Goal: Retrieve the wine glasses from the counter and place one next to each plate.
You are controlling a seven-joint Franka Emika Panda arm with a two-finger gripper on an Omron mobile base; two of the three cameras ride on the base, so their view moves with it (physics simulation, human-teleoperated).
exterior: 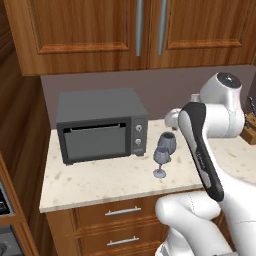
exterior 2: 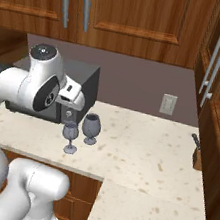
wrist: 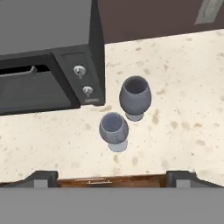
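Counter (exterior: 100, 180): beige speckled stone, dark toaster oven (exterior: 100, 125) at far left.
Wine glasses: dark grey glass (wrist: 135, 97) and bluish glass (wrist: 113, 129) upright, just beside each other.
Jaws: wide open, above the glasses, holding nothing.

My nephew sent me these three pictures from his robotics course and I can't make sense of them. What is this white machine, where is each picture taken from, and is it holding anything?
It's a computer-drawn kitchen. The white machine is a robot arm on a driving base. Two pictures come from cameras on that base, behind the arm to its left and right. The third looks down from a camera on its hand, whose two dark fingertips show at the bottom, spread wide. It holds nothing.

On the speckled counter stand a dark toaster oven and, beside it, two stemmed wine glasses close together: a dark, wide one and a slimmer, bluish one nearer the counter's front edge. A knife block stands far to the right. The hand hovers above the glasses.
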